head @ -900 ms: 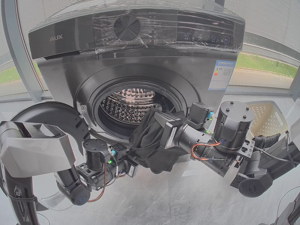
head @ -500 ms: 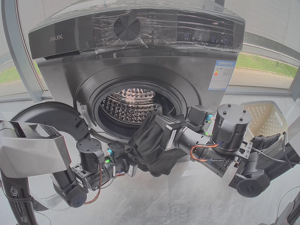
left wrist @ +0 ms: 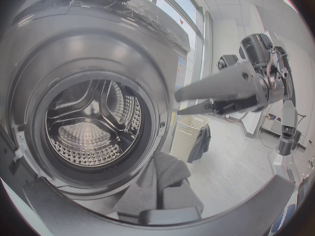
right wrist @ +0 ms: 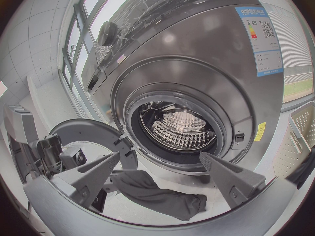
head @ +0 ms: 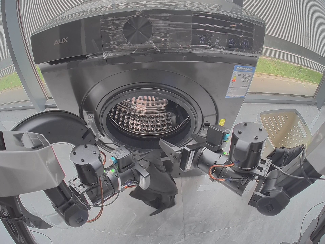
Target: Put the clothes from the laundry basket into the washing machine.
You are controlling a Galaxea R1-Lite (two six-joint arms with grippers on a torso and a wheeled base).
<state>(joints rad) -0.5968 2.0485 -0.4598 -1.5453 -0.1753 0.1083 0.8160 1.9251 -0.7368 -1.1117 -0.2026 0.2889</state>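
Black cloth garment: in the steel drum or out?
Out. The black cloth garment hangs from the left gripper in front of the grey washing machine, below its perforated steel drum, which looks empty.

Head looks down, wrists look level, sharing the drum (head: 147, 116).

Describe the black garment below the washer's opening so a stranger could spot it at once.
Find the grey washing machine with its round door open. Just below that opening a black garment hangs from the left gripper. Unlike the dark cloth draped over the cream laundry basket, it is gripped.
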